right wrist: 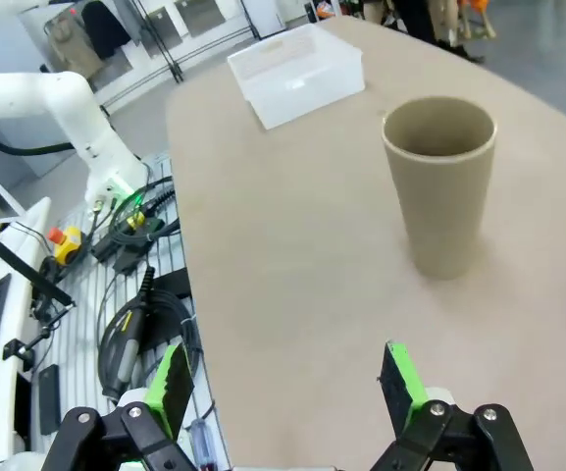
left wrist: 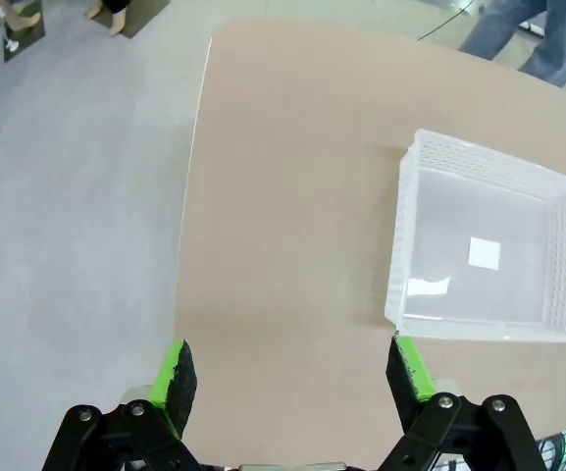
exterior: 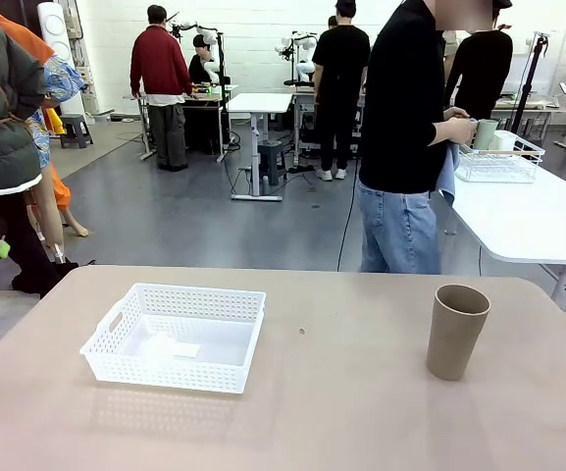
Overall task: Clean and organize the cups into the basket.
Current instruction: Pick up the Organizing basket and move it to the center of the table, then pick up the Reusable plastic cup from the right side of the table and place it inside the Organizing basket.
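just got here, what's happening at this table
Nothing is gripped. The left gripper and right gripper both hang open over the tan table. A tall taupe-brown handleless cup stands upright on its right side, apart from the shallow white lattice plastic basket on the left, which holds no cups. Past the far edge, a person's hand holds a pale mint green cup and a bluish cloth beside a white wire basket.

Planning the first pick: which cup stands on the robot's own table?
The taupe-brown cup, upright, right of the white lattice basket. The pale green cup is in the person's hands at another table.
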Motion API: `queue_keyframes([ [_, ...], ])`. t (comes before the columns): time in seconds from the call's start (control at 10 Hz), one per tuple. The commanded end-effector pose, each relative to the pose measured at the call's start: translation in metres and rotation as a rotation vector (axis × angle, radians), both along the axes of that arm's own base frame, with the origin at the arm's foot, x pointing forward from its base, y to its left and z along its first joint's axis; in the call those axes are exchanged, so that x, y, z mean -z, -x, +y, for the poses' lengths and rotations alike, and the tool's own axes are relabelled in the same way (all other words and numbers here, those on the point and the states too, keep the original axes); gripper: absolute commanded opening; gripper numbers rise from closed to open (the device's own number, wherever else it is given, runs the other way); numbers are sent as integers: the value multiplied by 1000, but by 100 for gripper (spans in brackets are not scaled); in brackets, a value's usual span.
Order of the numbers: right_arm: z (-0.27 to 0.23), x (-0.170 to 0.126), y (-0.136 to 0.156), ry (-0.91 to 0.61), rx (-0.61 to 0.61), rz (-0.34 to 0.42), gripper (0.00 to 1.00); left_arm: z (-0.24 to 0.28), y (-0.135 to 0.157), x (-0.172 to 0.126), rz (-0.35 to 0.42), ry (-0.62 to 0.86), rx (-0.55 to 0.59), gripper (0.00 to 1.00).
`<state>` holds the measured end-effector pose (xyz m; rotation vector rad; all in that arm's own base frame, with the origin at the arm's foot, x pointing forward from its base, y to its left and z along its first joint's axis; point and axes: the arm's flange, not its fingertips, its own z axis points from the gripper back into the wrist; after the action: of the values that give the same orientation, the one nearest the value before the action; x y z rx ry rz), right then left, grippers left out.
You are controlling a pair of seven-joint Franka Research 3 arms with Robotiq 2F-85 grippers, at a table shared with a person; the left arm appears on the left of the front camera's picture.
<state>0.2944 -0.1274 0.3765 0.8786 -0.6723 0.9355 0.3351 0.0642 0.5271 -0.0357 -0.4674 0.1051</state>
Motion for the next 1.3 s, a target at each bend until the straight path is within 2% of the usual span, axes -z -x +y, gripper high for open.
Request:
queue_keyframes([
  [0.0,29,33,27,-5,42,3,100,-15,3,51,10,5,-36,100],
  [0.1,19,38,28,-18,59,24,100,-24,0,71,-11,-9,-47,100],
  [0.2,-1,12,-3,-4,11,30,100,-31,-6,78,-23,33,-50,100],
  [0.3,-1,12,-3,-4,11,30,100,-41,-2,85,-15,68,-37,100],
  [0.8,-1,12,-3,-4,11,30,100,-80,26,77,98,196,121,100],
  [0.9,-1,12,-3,-4,11,30,100,-74,-37,52,70,142,55,100],
  [1.2,-1,12,-3,-4,11,30,100,-74,-37,52,70,142,55,100],
])
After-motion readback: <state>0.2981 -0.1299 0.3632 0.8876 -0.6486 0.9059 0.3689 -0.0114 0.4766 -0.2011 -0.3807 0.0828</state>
